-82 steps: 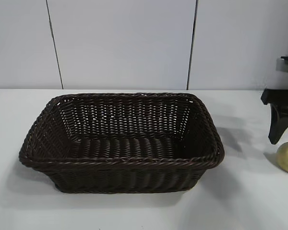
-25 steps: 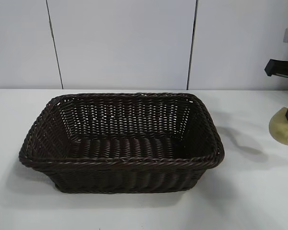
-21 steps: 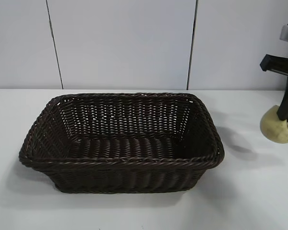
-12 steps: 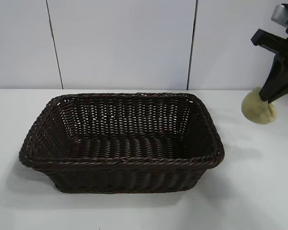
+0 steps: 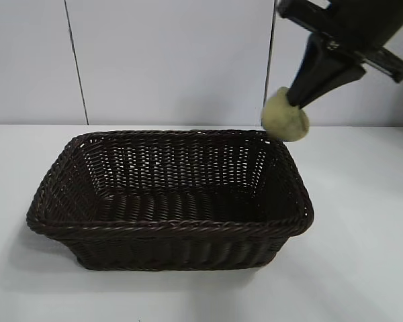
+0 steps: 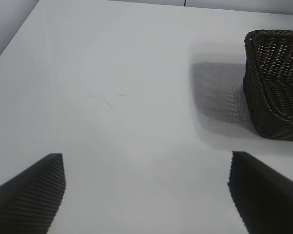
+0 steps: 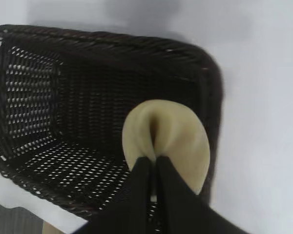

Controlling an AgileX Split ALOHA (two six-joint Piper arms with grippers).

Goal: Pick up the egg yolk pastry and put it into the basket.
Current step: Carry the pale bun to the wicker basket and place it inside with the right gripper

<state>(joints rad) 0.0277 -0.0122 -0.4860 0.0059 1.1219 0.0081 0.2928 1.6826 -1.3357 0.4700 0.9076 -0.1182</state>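
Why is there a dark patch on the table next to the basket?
That is the basket's shadow: in the left wrist view it lies grey on the white table beside the wicker wall; in the exterior view a fainter shadow spreads under the basket's front and left side.

Bright, soft shadows; perhaps slight blur.

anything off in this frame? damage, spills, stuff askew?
One oddity: the right gripper is pinching the pastry hard enough to fold a deep crease into it, above the far right corner of the basket. The basket sits flat and intact. No spills.
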